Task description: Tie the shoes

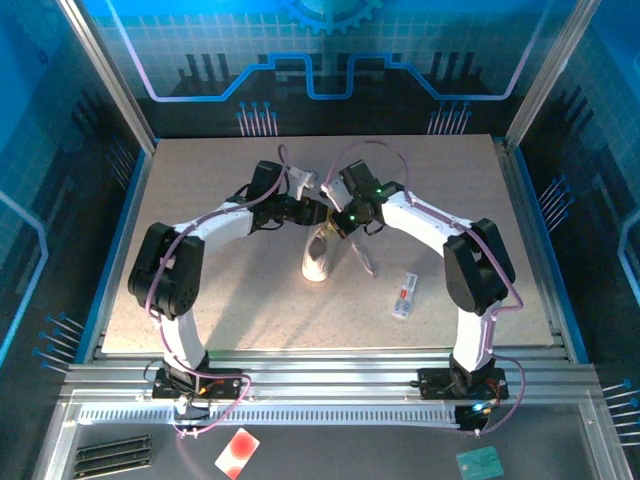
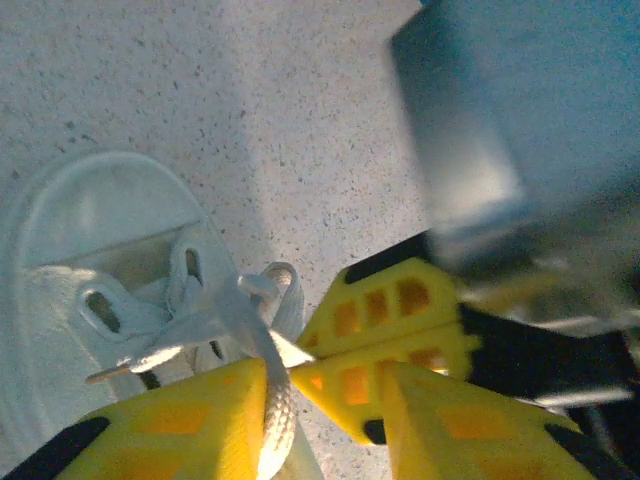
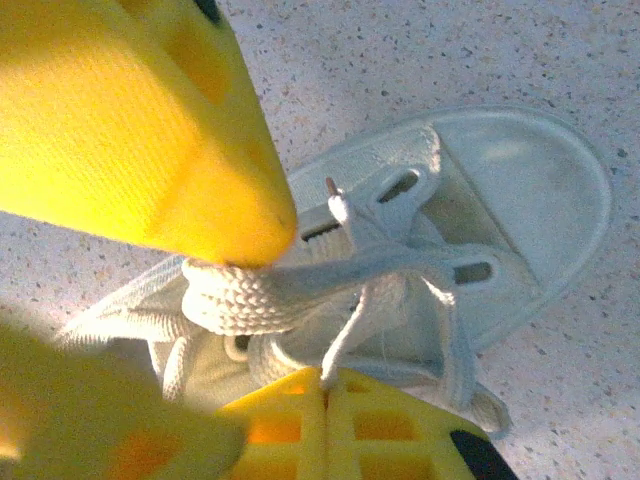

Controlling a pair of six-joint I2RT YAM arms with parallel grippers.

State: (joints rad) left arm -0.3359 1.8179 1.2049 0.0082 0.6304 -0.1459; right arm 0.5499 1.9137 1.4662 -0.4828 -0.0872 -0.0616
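The white sneaker (image 1: 318, 264) lies mid-table with both grippers just above its laced end. In the left wrist view the sneaker (image 2: 70, 300) is at the left. A thick white lace (image 2: 273, 405) runs from the knot down along the inner face of one finger of my left gripper (image 2: 322, 372). That gripper is open, with table showing in the gap. My right gripper (image 3: 325, 380) is shut on a thin lace strand (image 3: 345, 335) over the sneaker (image 3: 520, 190). Its closed tip (image 2: 296, 365) pokes between the left fingers (image 3: 170, 130), and lace bunches (image 3: 235, 295) under one of them. From above, left gripper (image 1: 313, 212) and right gripper (image 1: 336, 226) almost touch.
A small flat white rectangular item with red marks (image 1: 404, 296) lies right of the sneaker. A loose lace end (image 1: 364, 260) trails on the table between them. Metal rails (image 1: 320, 375) run along the near edge, with a red-and-white card (image 1: 237, 452) below them.
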